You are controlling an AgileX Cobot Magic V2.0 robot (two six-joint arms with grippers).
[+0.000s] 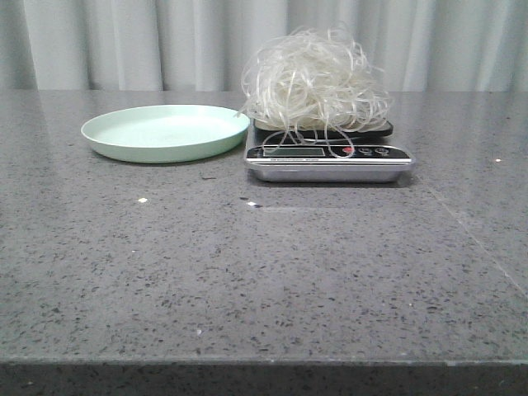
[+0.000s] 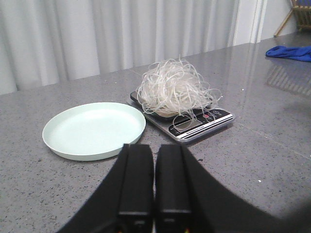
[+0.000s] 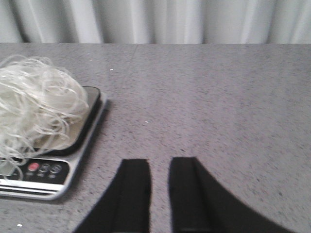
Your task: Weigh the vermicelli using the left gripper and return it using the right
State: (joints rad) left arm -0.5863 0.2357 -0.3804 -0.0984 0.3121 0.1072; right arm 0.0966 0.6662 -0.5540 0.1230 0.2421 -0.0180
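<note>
The vermicelli (image 1: pixel 313 78) is a fluffy white tangle heaped on a small digital kitchen scale (image 1: pixel 330 158), with a few strands hanging over the display. It also shows in the left wrist view (image 2: pixel 175 87) and the right wrist view (image 3: pixel 34 102). The pale green plate (image 1: pixel 165 152) stands empty just left of the scale. My left gripper (image 2: pixel 154 145) is shut and empty, low over the table in front of the plate (image 2: pixel 92 154). My right gripper (image 3: pixel 159 162) is slightly open and empty, to the right of the scale (image 3: pixel 43 177). Neither gripper shows in the front view.
The grey speckled stone table (image 1: pixel 264 272) stretches to a white curtain (image 1: pixel 124 41) at the back. A blue cloth (image 2: pixel 289 52) lies far off on the table's right side, beside a wooden frame (image 2: pixel 301 17).
</note>
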